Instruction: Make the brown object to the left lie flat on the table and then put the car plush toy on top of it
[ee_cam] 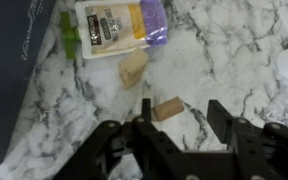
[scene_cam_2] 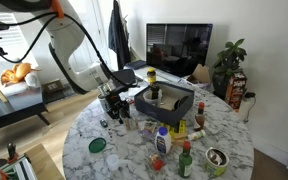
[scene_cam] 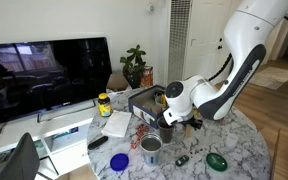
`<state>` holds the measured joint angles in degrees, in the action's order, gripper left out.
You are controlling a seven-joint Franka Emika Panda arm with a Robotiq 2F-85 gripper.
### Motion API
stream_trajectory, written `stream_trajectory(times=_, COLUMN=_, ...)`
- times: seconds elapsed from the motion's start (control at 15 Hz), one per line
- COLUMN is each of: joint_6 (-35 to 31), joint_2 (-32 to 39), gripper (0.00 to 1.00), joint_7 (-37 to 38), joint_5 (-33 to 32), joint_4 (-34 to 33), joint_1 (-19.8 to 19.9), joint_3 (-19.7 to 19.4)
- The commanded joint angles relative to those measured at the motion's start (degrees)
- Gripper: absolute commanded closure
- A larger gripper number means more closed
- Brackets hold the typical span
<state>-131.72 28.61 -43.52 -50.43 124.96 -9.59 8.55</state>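
The brown block (ee_cam: 134, 65) I take for my target sits on the marble table (ee_cam: 234, 60) just beside the dark box (ee_cam: 9, 80), a little out from its wall. From the wrist view it shows a top face and a side, so I judge it is propped on an edge, not lying flat, though I cannot be sure. A second brown block (ee_cam: 168, 108) lies farther from the box and nearer to me, right at the mouth of the gripper (ee_cam: 182, 125) and close to one finger (ee_cam: 144, 118) without clearly touching it. The jaws stand partly open and hold nothing. Beyond the first block, along the same box wall, there is a yellow and purple packet (ee_cam: 119, 22), with a small green item (ee_cam: 69, 28) between it and the box. In an exterior view the gripper (scene_cam_2: 112, 105) hangs low over the table beside the box (scene_cam_2: 179, 103), on the side away from the cluster of bottles. I cannot pick out the car plush toy in any view; the clutter around the box is too small to read. As I judge it, neither part of the job is done: the block is not yet laid flat and nothing rests on it. What is left is to tip or regrasp the block, settle it flat, then find the toy and set it on top.
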Motion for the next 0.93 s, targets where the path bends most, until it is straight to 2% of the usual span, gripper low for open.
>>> stream_trajectory(times=0.0, joint_6=-2.3, joint_2=1.4, gripper=0.26, joint_7=0.8, joint_5=-2.1, joint_4=-0.6, joint_1=0.6, joint_3=0.1)
stream_trajectory(times=0.2, joint_6=-3.0, joint_2=1.6, gripper=0.32, joint_7=0.8, joint_5=-2.5, joint_4=-0.9, joint_1=0.6, joint_3=0.0)
stream_trajectory(times=0.33, joint_6=-3.1, joint_2=1.7, gripper=0.39, joint_7=0.9, joint_5=-2.9, joint_4=-1.1, joint_1=0.6, joint_3=-0.1)
stream_trajectory(times=0.4, joint_6=-2.8, joint_2=1.8, gripper=0.38, joint_7=0.9, joint_5=-3.3, joint_4=-1.2, joint_1=0.5, joint_3=-0.3)
stream_trajectory(times=0.47, joint_6=-2.4, joint_2=1.9, gripper=0.41, joint_7=0.8, joint_5=-3.7, joint_4=-1.3, joint_1=0.4, joint_3=-0.4)
stream_trajectory(times=0.87, joint_6=-3.2, joint_2=3.0, gripper=0.36, joint_7=-0.3, joint_5=-5.4, joint_4=-1.9, joint_1=0.9, joint_3=-0.3)
